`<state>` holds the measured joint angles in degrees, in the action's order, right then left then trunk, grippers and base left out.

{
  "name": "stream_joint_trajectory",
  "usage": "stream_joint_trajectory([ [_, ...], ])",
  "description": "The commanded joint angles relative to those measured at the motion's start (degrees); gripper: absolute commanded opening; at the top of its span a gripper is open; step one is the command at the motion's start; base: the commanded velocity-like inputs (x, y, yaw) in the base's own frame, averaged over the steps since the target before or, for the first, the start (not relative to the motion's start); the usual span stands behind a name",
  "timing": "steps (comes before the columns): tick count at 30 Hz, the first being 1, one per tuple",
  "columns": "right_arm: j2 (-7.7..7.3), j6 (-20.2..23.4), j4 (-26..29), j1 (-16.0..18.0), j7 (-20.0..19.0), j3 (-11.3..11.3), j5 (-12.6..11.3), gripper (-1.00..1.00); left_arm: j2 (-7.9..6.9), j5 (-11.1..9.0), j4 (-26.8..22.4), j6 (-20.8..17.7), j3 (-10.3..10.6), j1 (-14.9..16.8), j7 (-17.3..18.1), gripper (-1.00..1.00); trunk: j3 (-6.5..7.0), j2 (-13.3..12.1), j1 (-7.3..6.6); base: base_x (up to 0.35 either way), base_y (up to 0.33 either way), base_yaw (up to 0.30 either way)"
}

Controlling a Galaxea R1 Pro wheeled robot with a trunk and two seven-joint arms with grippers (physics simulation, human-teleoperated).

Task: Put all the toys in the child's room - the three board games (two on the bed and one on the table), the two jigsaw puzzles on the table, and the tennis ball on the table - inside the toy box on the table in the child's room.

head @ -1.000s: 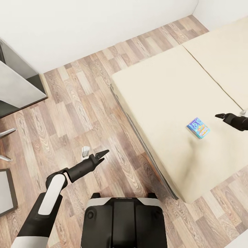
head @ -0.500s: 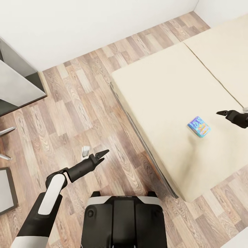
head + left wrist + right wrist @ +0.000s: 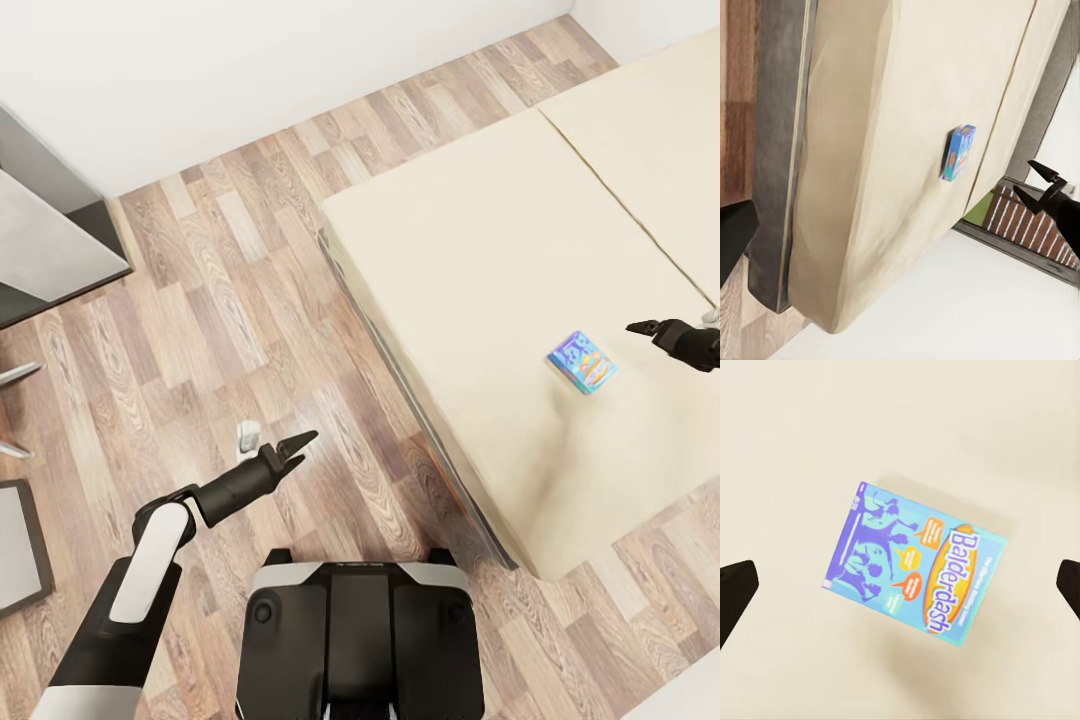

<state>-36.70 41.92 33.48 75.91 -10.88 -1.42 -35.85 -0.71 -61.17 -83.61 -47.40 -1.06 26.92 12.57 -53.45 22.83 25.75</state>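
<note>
Balderdash box (image 3: 582,361): a blue board game lying flat, face up, on the beige mattress of the bed (image 3: 480,280), toward the side nearest the robot and well in from the mattress edge.
Box long axis: in the head view it runs on a diagonal, from upper left to lower right, roughly in line with the seam between the two mattress halves.
Box print: in the right wrist view (image 3: 914,565) the word "Balderdash" runs along one short end, on an orange oval; purple figures fill the other end.
Right end effector (image 3: 648,327): held above the mattress just beside the box, apart from it; fingers spread, with the dark fingertips (image 3: 736,589) on either side of the box in its own wrist view, nothing between them but the box below.
Left end effector (image 3: 296,446): out over the wood floor (image 3: 200,300), well apart from the bed; the two tips stand parted, holding nothing.
Left wrist view: the box (image 3: 958,152) shows small on the mattress.
</note>
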Motion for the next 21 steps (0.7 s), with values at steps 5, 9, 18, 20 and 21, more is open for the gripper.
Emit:
stream_joint_trajectory([
  [5,0.19,0.22,-0.21,0.13,-0.18,-0.11,0.27,1.00,-0.08,-1.16,-0.45,-0.35,-0.08,0.05,0.20,1.00,-0.53,0.09,0.03,0.000,0.000,0.000],
  [9,0.33,0.20,-0.63,0.28,-0.14,-0.09,0.32,1.00,-0.12,-1.96,-0.60,-0.34,-0.12,0.04,0.17,1.00,-0.90,0.09,0.03,0.000,0.000,0.000],
  [18,0.46,0.14,-1.33,0.57,-0.22,-0.14,0.41,1.00,-0.20,-2.67,-0.71,-0.32,-0.16,0.03,0.10,1.00,-1.74,0.09,0.03,0.000,0.000,0.000],
  [20,0.47,0.08,-1.39,0.61,-0.27,-0.14,0.42,1.00,-0.22,-2.70,-0.70,-0.32,-0.16,0.03,0.09,1.00,-1.93,0.09,0.03,0.000,0.000,0.000],
  [21,0.47,0.08,-1.39,0.61,-0.27,-0.14,0.42,1.00,-0.22,-2.70,-0.70,-0.32,-0.16,0.03,0.09,1.00,-2.02,0.09,0.03,0.000,0.000,0.000],
])
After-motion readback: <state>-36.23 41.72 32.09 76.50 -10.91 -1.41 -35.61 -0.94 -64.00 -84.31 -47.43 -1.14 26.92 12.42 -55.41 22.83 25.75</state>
